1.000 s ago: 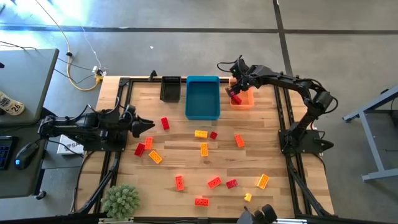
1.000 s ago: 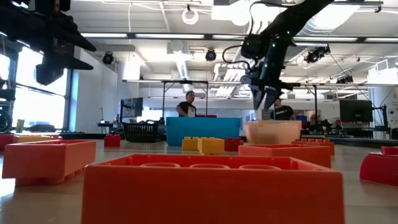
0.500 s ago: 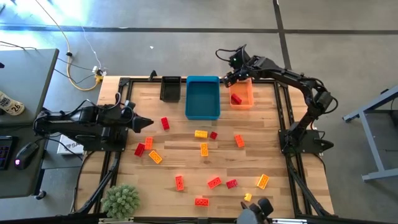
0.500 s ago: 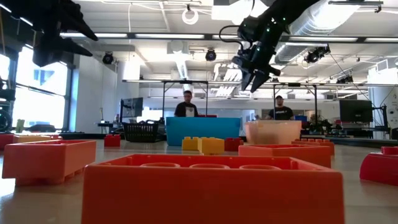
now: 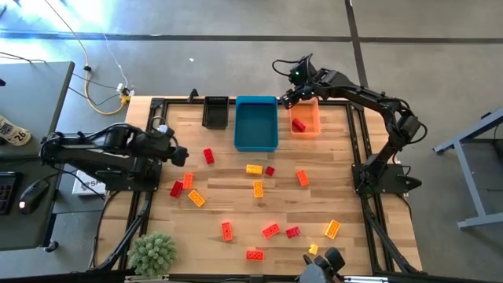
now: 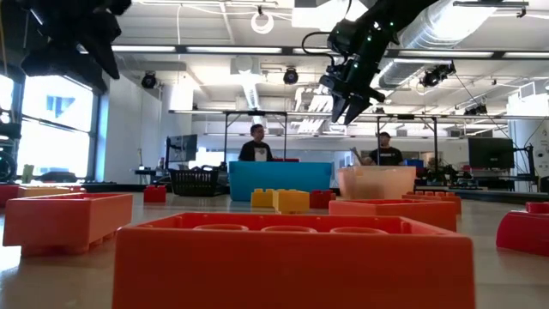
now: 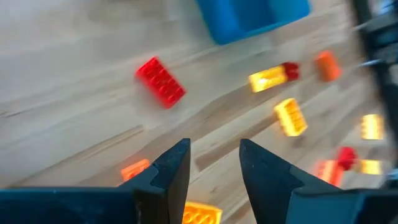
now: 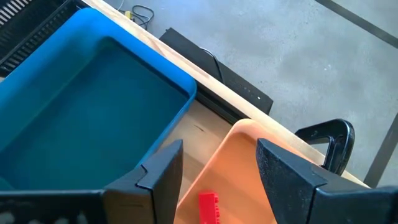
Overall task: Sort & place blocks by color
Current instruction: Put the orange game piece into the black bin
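Your right claw (image 5: 292,93) hung spread and empty over the far edge of the surface (image 5: 236,196), at about 1 o'clock from its middle, above the gap between the blue bin (image 5: 256,123) and the orange bin (image 5: 306,119). From its wrist you could see both fingers (image 8: 155,177) apart, framing the blue bin's rim (image 8: 149,59) and the orange bin's wall (image 8: 233,155), with one red block (image 8: 209,206) lying inside the orange bin. In the overhead view that same red block (image 5: 298,124) sat in the orange bin; the black bin (image 5: 214,112) stood just beside the blue one at 11 o'clock.

Your left claw (image 5: 179,155) was at 9 o'clock, held above the wood, its fingers (image 7: 171,171) parted with nothing between them. Ahead of it lay a red brick (image 7: 160,82) and two yellow bricks (image 7: 268,78), somewhat blurred.

The remaining blocks were loose on the surface: a red one (image 5: 208,156) near the left claw, a red (image 5: 176,189) and an orange (image 5: 196,198) at 8 o'clock, a yellow-orange one (image 5: 254,169) touching a small red one (image 5: 269,170) at centre, and others scattered toward 5 and 6 o'clock, such as the orange one (image 5: 332,229).

In the level view the right claw (image 6: 345,107) hung above the bins, and two people (image 6: 256,144) stood in the room beyond.
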Controlling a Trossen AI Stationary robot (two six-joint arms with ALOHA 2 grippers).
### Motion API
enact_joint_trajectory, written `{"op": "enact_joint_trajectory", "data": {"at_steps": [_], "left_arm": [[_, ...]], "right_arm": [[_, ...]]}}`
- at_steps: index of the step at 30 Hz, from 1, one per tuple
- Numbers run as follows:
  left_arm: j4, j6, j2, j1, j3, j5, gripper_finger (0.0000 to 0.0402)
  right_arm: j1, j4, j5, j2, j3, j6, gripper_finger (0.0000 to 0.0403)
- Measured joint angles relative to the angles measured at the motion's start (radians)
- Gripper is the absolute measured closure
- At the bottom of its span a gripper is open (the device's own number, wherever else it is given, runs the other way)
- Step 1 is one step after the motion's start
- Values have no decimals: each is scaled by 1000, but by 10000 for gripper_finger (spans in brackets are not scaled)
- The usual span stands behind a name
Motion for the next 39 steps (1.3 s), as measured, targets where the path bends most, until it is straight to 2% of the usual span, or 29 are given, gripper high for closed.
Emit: {"op": "enact_joint_trajectory", "data": {"at_steps": [10,23,27,33,39], "left_arm": [[-11,-45,194,0,0,15,293],[-10,-113,298,0,0,59,294],[-10,-105,322,-1,0,85,279],[-10,-106,362,0,0,84,231],[-62,-167,430,0,0,84,192]], "right_arm": [[0,-1,0,0,0,0,212],[0,-29,0,0,0,-6,212],[0,-33,0,0,0,-26,212],[0,-35,0,0,0,-26,212],[0,-35,0,0,-1,-26,212]]}}
